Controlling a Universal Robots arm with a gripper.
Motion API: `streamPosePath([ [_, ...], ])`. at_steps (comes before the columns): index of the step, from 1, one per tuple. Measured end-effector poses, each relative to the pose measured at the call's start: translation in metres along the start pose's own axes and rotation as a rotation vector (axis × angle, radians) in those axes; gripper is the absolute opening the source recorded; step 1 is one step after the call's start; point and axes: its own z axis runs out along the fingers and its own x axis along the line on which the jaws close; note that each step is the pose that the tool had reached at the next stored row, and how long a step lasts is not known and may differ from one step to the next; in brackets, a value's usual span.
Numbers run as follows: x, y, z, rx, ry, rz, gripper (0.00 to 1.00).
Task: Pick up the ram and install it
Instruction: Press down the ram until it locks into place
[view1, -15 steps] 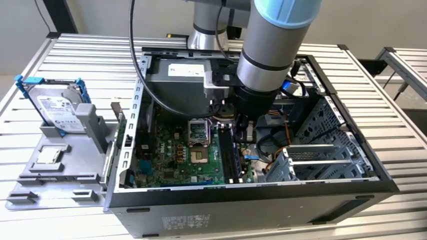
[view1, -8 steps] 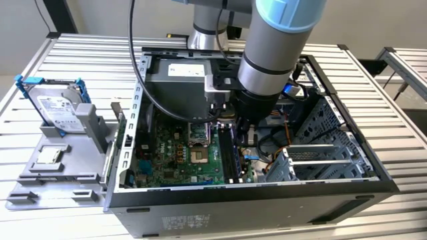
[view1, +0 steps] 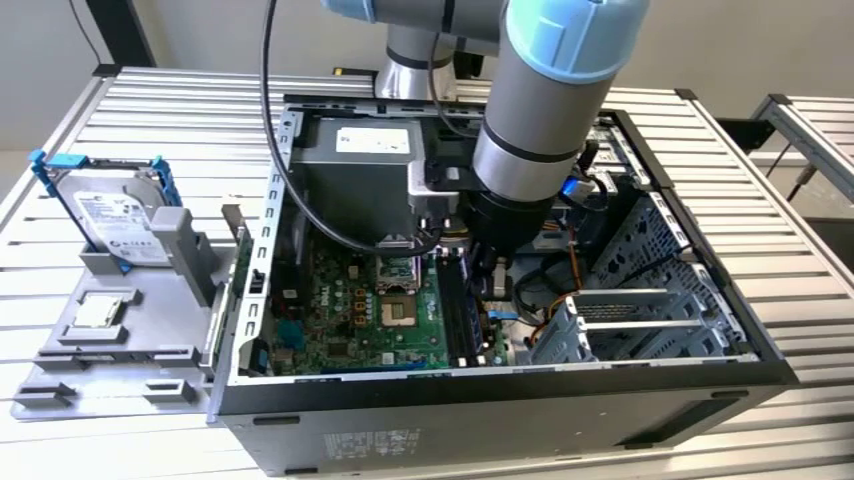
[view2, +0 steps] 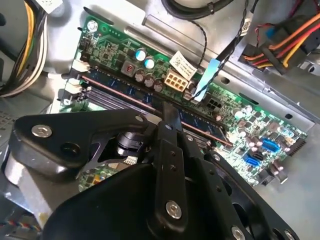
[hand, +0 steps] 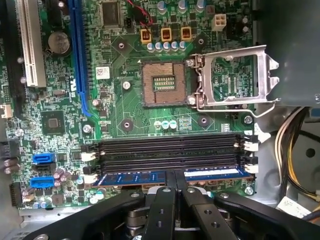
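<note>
Blue ram (hand: 170, 176) (in slot), gripper (hand: 174, 181) pinching mid

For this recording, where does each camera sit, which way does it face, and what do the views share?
Exterior view: off the arm, looking down into the open grey computer case; the robot arm reaches in.
First wrist view: on the arm, facing the green motherboard; end effector at the blue ram stick.
Second wrist view: on the arm, oblique; end effector.
Both wrist views share the ram.

The ram (hand: 150, 177), a long blue stick with dark chips, stands edge-up in the memory slot (hand: 167, 156) row's outermost position, at the lower centre of the first wrist view.
</note>
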Motion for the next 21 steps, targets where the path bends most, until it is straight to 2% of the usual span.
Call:
streamPosePath([
  [2,0.0,0.0,0.0031,0.0,-0.0005,-0.003,0.0],
  [4,-0.0004,0.0,0.0008,0.0004,-0.0014,-0.005,0.0],
  [5,-0.0008,0.0,-0.0023,0.0008,-0.0049,-0.005,0.0],
  [7,-0.0003,0.0001,-0.0126,0.0003,-0.002,-0.005,0.0],
  [12,-0.0005,0.0002,-0.0354,0.0002,-0.0018,-0.005,0.0],
  [14,-0.0006,0.0002,-0.0425,0.0003,-0.0019,-0.005,0.0],
  [21,-0.0005,0.0002,-0.0429,0.0012,-0.0021,-0.005,0.0],
])
